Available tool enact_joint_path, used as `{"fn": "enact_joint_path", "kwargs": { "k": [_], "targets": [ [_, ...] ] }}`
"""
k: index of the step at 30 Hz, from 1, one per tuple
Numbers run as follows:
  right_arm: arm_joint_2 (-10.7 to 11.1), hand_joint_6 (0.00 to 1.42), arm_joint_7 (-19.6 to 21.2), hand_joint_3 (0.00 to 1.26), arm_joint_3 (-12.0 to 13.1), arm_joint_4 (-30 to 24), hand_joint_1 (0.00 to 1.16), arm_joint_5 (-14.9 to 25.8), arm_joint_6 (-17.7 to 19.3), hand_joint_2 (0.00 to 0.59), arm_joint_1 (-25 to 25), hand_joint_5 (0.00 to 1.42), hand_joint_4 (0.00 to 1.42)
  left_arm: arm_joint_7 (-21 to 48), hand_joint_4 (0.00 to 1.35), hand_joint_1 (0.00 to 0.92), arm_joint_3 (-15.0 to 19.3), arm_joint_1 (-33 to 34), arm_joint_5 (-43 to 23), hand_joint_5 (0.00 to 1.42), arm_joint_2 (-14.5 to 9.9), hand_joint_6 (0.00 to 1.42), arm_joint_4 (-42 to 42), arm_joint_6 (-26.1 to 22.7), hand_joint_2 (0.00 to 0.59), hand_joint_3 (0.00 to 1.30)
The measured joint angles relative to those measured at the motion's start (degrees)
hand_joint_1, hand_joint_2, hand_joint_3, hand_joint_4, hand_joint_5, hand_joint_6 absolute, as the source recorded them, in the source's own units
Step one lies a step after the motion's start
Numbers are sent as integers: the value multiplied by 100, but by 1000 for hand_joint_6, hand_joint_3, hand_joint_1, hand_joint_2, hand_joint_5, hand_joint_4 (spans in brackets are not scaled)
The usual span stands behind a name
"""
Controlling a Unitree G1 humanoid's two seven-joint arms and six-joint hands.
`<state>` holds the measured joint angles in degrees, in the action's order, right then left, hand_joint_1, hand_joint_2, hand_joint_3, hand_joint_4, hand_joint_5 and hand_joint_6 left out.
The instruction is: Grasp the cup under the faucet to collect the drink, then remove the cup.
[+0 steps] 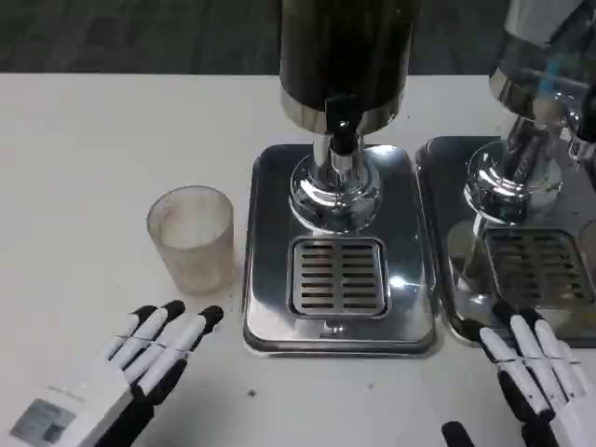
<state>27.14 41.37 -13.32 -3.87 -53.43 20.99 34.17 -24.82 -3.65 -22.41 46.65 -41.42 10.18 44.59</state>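
White table (84,140), dark carpeted floor (140,37) beyond its far edge.

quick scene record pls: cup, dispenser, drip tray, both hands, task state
cup: clear ribbed cup, upright on the table, left of the dispenser base, looks empty
dispenser: dark tank on a chrome stand, black faucet at the front
drip tray: slotted grate on the steel base, nothing on it
second dispenser: to the right, partly out of frame
left hand: above the table near the cup, fingers apart, not touching the cup
right hand: at the lower right, fingers apart, holding nothing
task state: cup not yet grasped, not under the faucet
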Motion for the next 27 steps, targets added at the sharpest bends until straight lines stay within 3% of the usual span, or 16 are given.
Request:
{"fn": "enact_joint_path", "kwargs": {
  "k": [17, 27],
  "targets": [
    [2, 126, -4, 163, 30, 52, 280, 139, 75, 396, -45, 32, 38, 95, 0, 0, -6, -2, -128, 0, 0, 0, 7, -6, 81, 0],
    [-89, 156, -136, 176, 80, 73, 299, 236, 79, 389, -146, 59, 65, 87, 0, 0, 272, 256, -616, 0, 104, 0, 71, 2, 51, 0]
  ]
}}
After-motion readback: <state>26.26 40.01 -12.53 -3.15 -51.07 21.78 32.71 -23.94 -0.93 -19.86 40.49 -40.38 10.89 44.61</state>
